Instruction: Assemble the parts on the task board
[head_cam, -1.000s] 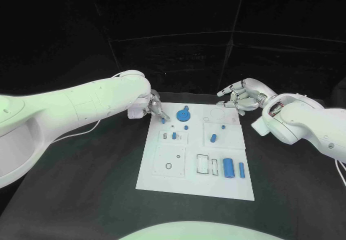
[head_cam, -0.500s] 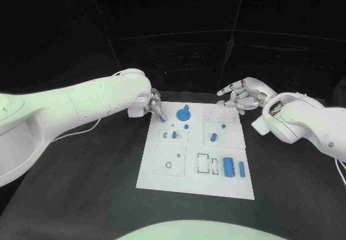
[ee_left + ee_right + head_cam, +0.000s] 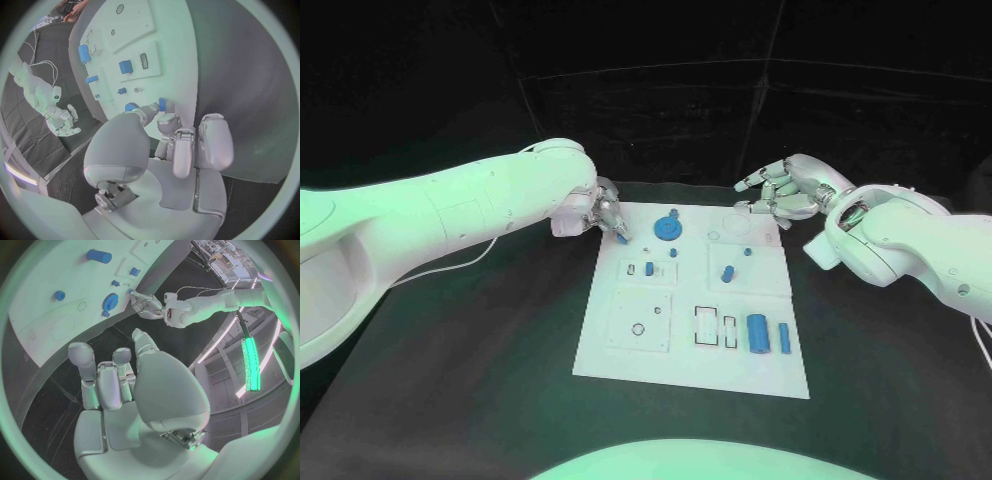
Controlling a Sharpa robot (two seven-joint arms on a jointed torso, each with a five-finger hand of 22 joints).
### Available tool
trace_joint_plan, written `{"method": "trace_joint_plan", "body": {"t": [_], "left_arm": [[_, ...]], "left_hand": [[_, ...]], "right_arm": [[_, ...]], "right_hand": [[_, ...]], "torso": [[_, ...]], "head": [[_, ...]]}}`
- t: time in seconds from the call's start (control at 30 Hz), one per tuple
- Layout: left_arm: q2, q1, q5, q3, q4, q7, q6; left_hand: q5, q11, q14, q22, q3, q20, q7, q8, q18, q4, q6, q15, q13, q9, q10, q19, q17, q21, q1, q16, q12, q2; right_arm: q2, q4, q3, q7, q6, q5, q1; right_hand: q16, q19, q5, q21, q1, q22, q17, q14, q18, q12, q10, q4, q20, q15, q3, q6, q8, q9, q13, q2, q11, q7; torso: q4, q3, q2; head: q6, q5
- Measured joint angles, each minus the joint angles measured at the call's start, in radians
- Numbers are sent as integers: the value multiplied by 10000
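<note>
Pinching a small blue part (image 3: 623, 238) (image 3: 162, 104) between its fingertips, the left hand (image 3: 602, 212) (image 3: 165, 135) sits at the far left corner of the task board (image 3: 661, 350) (image 3: 172, 75) (image 3: 37, 305), the part just over the board's edge. Right of it on the board stands a round blue gear (image 3: 668, 231) (image 3: 110, 301) (a smaller blue knob (image 3: 672, 215) just beyond it). Nearer along the board lie a blue cylinder (image 3: 759, 334) and a slim blue bar (image 3: 783, 340). Past the board's far right corner hovers the right hand (image 3: 783, 192) (image 3: 115, 380), fingers loosely spread and holding nothing.

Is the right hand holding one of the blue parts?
No, the right hand hovers past the task board's far corner, fingers apart and holding nothing.
</note>
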Motion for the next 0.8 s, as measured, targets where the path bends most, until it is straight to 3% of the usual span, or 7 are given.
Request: {"method": "trace_joint_plan", "body": {"t": [0.13,0.5,0.6,0.8], "left_arm": [[-395,15,186,1,446,11,-246],[-1437,49,730,-39,2391,21,-1593],[-1577,26,801,-145,2815,21,-1969],[-1708,-59,854,-335,3181,7,-2431]], "left_hand": [[193,-53,0,0,263,0,14,126,0,-130,14,0,7,41,54,0,0,0,-220,0,53,-77],[573,-90,-1,5,790,-2,-6,498,0,-350,36,-1,-250,141,91,-1,0,-38,-609,0,-41,-370],[700,-90,-1,5,887,-2,-22,577,0,-368,52,-1,-272,161,91,-2,0,-38,-710,0,-41,-377],[728,-89,-1,5,901,-2,-22,580,0,-381,52,-2,-294,170,90,-2,0,-38,-746,0,-41,-413]], "right_arm": [[-5,0,-1,-2,4,0,0],[-15,-29,-1,-5,11,0,0],[-14,-38,-1,-5,12,-1,0],[-14,-43,-1,-5,13,0,0]], "right_hand": [[0,0,0,0,0,0,0,0,-1,0,0,0,0,0,0,0,0,0,0,0,0,0],[0,0,-1,0,0,0,0,0,-1,0,0,0,0,0,0,0,0,0,-1,0,0,0],[0,0,-2,0,0,0,0,0,-1,0,0,0,0,0,0,0,0,0,-1,0,0,0],[0,0,-2,0,0,0,-1,0,-1,0,0,0,0,0,0,0,0,0,-2,0,0,0]], "torso": [[7,5,-7],[27,3,-14],[27,-2,-18],[28,-4,-23]], "head": [[8,18],[15,81],[10,114],[5,159]]}}
